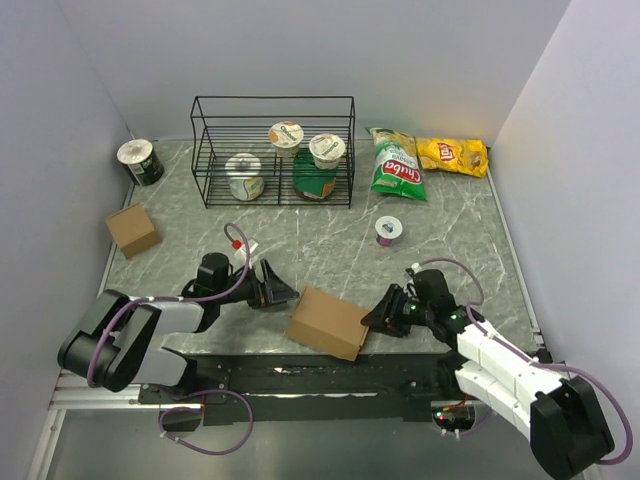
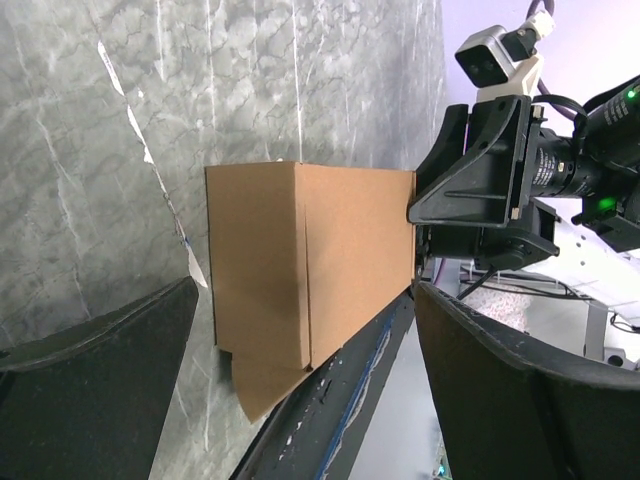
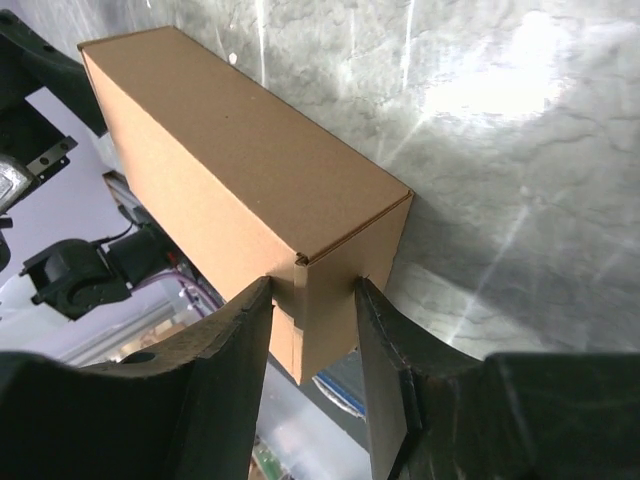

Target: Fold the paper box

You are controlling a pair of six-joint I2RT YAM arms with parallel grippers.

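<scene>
Surface (image 1: 450,230): grey marbled slab carrying all items.
Wire rack (image 1: 272,98): black, at the far side.
Paper box (image 1: 328,322): plain brown oblong carton lying at the near edge between both arms, with a flap jutting from its left end.
Right gripper (image 1: 372,318): jaws pinching the carton's right end.
Left gripper (image 1: 283,294): jaws spread wide, facing the carton's left end, not touching it.
</scene>
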